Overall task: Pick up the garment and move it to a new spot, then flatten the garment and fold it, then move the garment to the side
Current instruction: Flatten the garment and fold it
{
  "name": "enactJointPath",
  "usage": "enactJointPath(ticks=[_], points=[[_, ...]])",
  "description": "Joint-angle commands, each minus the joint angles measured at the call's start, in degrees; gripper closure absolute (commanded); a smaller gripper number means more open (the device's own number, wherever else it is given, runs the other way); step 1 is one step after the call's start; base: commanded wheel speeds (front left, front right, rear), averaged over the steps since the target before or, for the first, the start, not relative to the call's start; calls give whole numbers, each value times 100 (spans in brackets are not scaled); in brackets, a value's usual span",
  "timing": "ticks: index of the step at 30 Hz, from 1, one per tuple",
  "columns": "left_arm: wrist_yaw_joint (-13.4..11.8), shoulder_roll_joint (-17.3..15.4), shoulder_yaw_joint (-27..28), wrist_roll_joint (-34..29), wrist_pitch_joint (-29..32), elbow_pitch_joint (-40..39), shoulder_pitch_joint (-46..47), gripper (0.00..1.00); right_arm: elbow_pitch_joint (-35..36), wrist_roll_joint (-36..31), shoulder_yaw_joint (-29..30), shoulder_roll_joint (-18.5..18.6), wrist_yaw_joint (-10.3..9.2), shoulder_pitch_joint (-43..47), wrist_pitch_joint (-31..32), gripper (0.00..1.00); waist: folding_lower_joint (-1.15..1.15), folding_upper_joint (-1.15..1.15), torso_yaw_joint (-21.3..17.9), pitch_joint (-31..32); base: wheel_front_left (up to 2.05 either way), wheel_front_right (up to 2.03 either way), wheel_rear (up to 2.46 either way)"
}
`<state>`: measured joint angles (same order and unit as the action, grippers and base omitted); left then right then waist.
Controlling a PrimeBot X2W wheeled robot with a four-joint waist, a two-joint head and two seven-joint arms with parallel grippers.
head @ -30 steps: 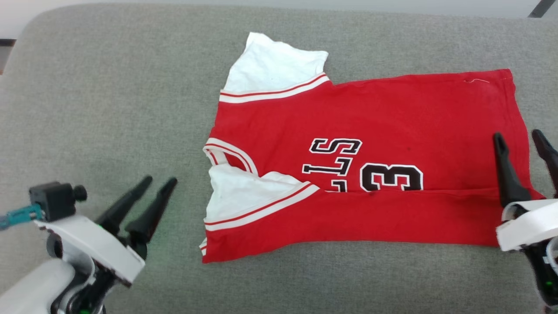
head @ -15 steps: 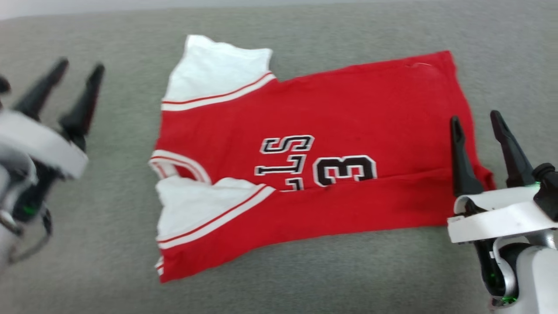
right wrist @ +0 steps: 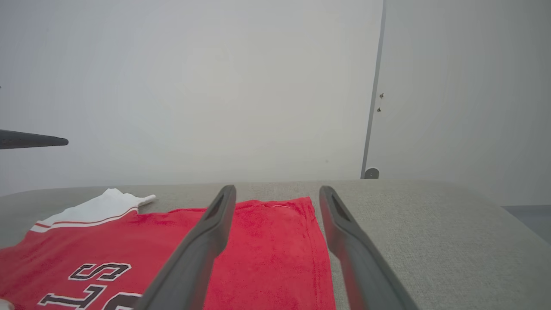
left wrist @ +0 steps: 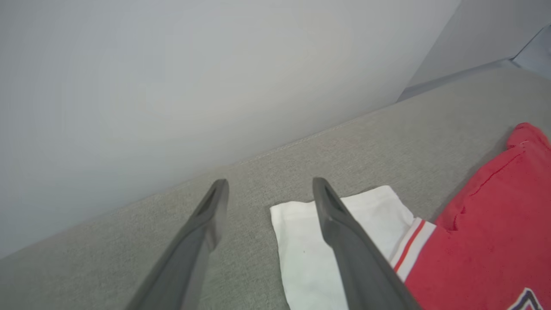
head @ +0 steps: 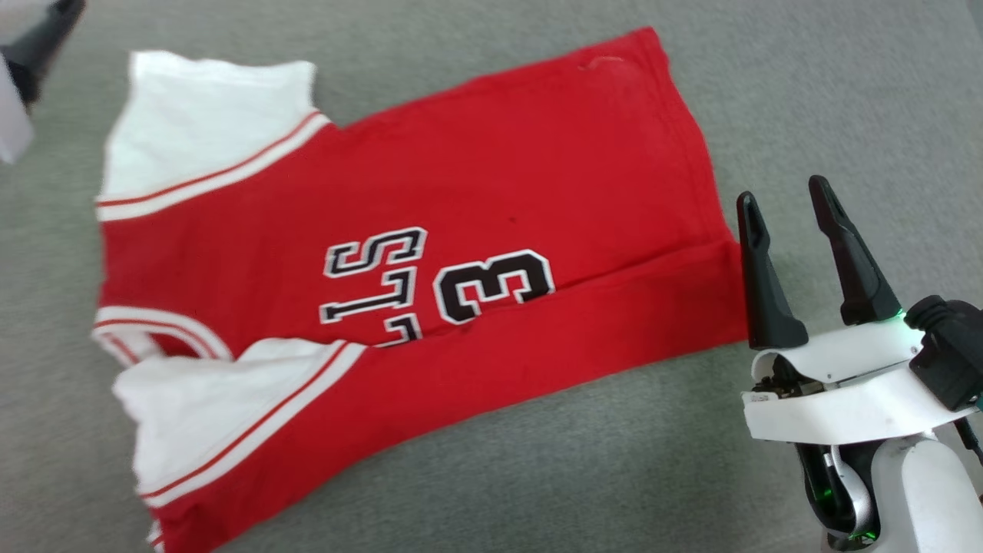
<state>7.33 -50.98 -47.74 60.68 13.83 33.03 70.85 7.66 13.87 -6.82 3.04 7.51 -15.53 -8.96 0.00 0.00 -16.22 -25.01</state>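
Note:
The garment, a red jersey with white sleeves and black lettering, lies flat on the grey padded surface, its near long edge folded over. My right gripper is open just off the hem's near right corner, fingers pointing along the hem edge; the right wrist view has the right gripper open above the garment. My left gripper is open over the far white sleeve, holding nothing. One of its dark fingers shows at the head view's top left corner.
A pale wall rises behind the grey surface's far edge. Bare grey surface lies to the right of the hem and in front of the garment.
The head camera has swung, so the whole picture shifted left and closer. My left gripper has travelled from beside the near sleeve to the far sleeve. The right gripper stays by the hem.

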Motion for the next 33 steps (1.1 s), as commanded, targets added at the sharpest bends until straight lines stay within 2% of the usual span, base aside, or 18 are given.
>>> enactJointPath(ticks=[1,4,5,9,12,17,21,22,23,24,28,33], points=[[18,-92,-52,51,127,24,140,0,21,54,-37,-20,-6,61,-29,0,0,0,-433,-428,0,0,0],[16,-275,-380,377,1021,182,516,0,24,149,-132,-19,-5,29,-122,0,0,0,-645,-584,0,0,0],[16,-275,-380,377,1021,182,516,0,24,149,-132,-19,-5,29,-122,0,0,0,-645,-584,0,0,0],[17,-530,-589,773,1897,380,716,0,14,188,-271,-20,-6,-18,-171,0,0,0,-835,-662,0,0,0],[18,-606,-673,1183,2556,446,710,0,21,203,-355,-21,-5,-10,-164,0,0,0,-938,-706,0,0,0],[18,-670,-778,1636,3204,365,669,0,48,228,-314,-21,-5,48,-153,0,0,0,-995,-790,0,0,0],[18,-703,-941,1627,3301,204,646,0,56,270,-341,-21,-5,33,-174,0,0,0,-996,-845,0,0,0],[18,-697,-961,1654,3283,199,634,17,54,278,-366,-21,-5,14,-163,0,0,0,-990,-852,0,0,0],[18,-690,-979,1664,3281,182,625,66,50,282,-397,-21,-5,-22,-122,0,0,0,-982,-857,0,0,0],[18,-678,-998,1672,3280,168,615,100,51,270,-422,-22,-5,-86,-57,0,0,0,-973,-864,0,0,0],[18,-651,-1040,1691,3218,112,689,100,71,233,-467,-19,-5,-607,496,0,0,0,-932,-900,0,0,0],[20,-536,-1073,1784,3150,-30,828,100,-178,-47,-514,-17,-6,-1860,1952,0,0,0,-750,-954,0,0,0]])
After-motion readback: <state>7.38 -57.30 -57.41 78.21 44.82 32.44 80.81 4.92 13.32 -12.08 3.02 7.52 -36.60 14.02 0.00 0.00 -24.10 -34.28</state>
